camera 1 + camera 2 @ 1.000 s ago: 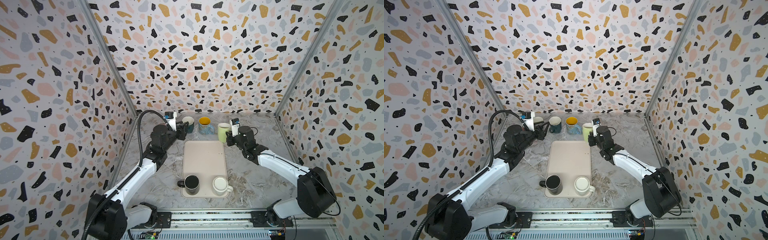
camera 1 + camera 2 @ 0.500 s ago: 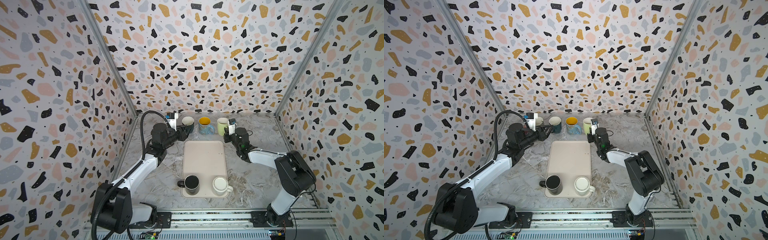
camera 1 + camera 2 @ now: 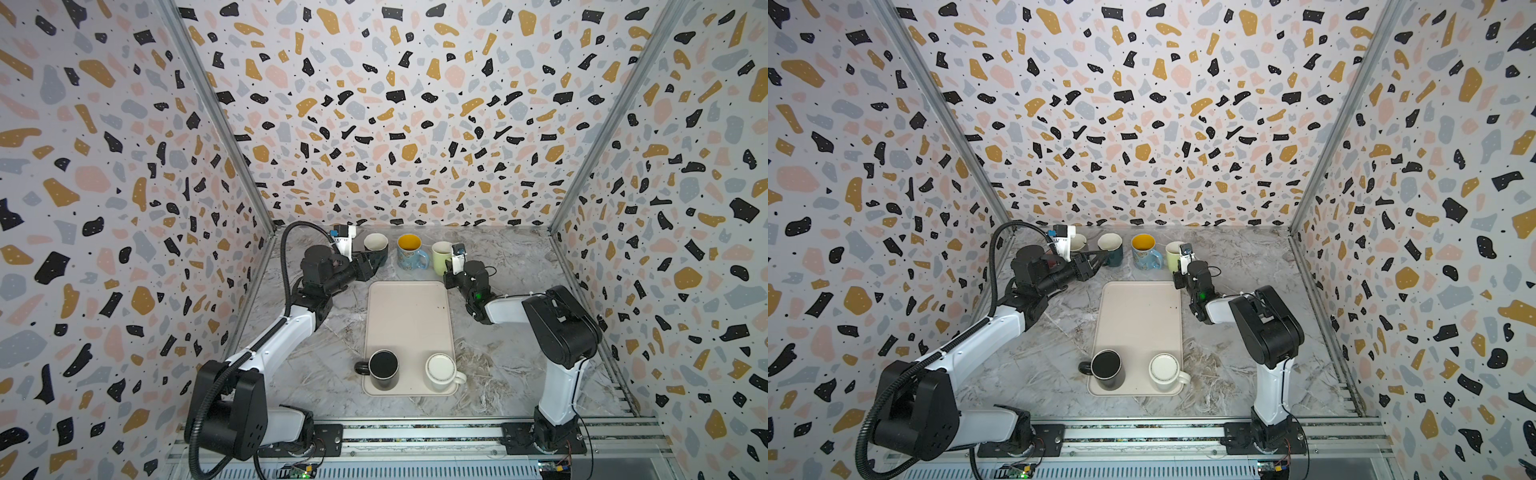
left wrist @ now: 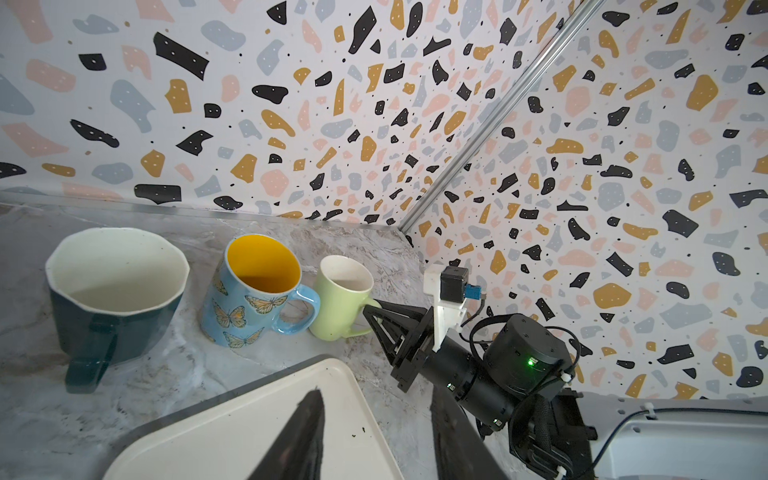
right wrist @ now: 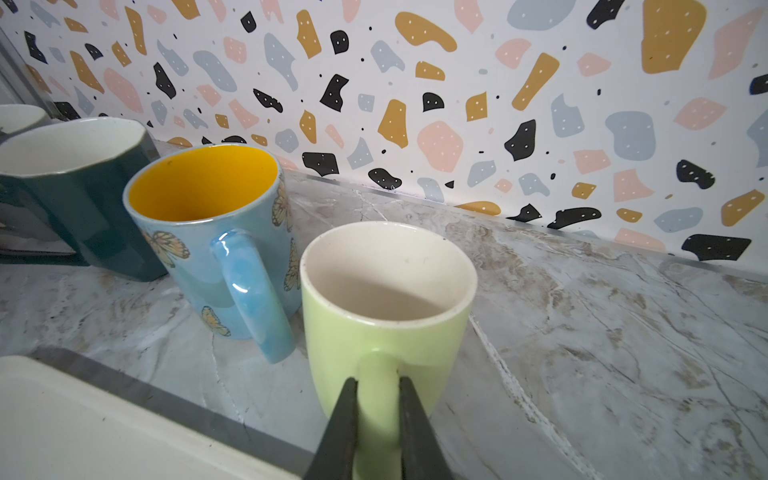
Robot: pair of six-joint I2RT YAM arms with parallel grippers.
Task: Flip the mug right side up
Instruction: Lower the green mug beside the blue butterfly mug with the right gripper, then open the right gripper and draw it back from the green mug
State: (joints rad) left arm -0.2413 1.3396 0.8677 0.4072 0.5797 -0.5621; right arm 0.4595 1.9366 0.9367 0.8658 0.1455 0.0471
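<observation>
Right gripper (image 5: 377, 384) pinches handle of green mug (image 5: 386, 291); mug, held nearer a second ago, now stands upright in far row. Only release remains.

The left arm (image 3: 286, 328) reaches from its base, near-left of the tray (image 3: 407, 316), out to the tray's far left corner, its forearm sloping low. The left hand (image 4: 378, 436) hangs over that corner with its fingers parted and nothing between them. The right arm (image 3: 507, 309) is folded sharply to the right of the tray, with its forearm running low toward the far right corner. Just beyond that corner, the right hand (image 5: 376, 386) is pinched on the handle of the green mug (image 5: 386, 340).
</observation>
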